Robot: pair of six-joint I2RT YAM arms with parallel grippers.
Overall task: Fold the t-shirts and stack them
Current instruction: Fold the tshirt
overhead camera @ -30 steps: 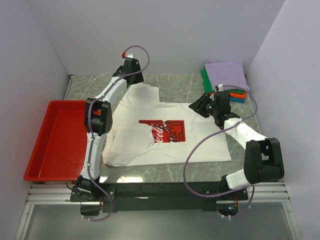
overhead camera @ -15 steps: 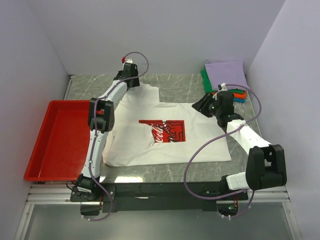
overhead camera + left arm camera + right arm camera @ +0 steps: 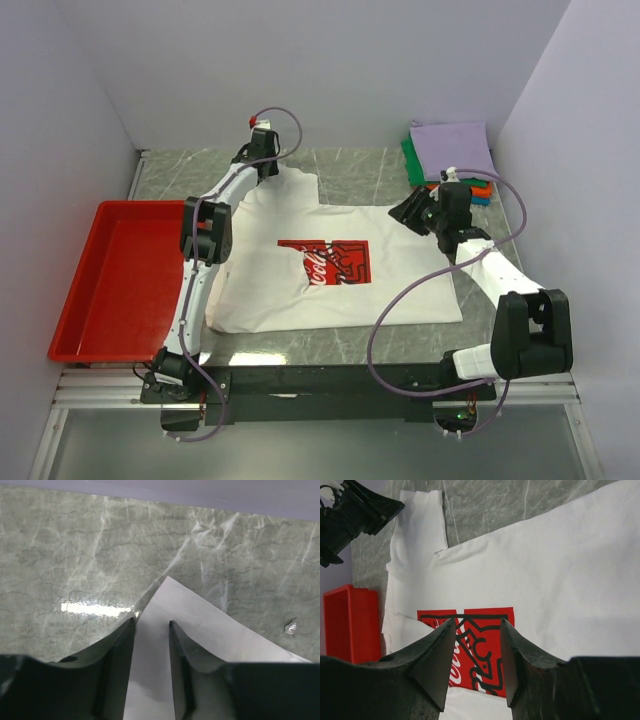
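On the marble table [image 3: 360, 170], with the white t-shirt [image 3: 270, 290] spread flat mid-surface, print up, its far-left sleeve corner [image 3: 171, 596] pointing away between the narrowly parted, not yet pinching jaws of the outstretched, low left gripper [image 3: 151, 624], and the right gripper [image 3: 477, 622] hovering half-parted, empty, over the far-right hem corner.

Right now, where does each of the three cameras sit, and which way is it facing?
Top external: fixed above and behind the arms, looking down on the table; left arm and right arm show whole.
Left wrist: rides the left arm, facing down at a corner of the white t-shirt; the left hand shows at the bottom.
Right wrist: rides the right arm, facing across the shirt's red print toward the red tray; the right hand shows.
Shared: top and right wrist both catch print, tray and left hand.
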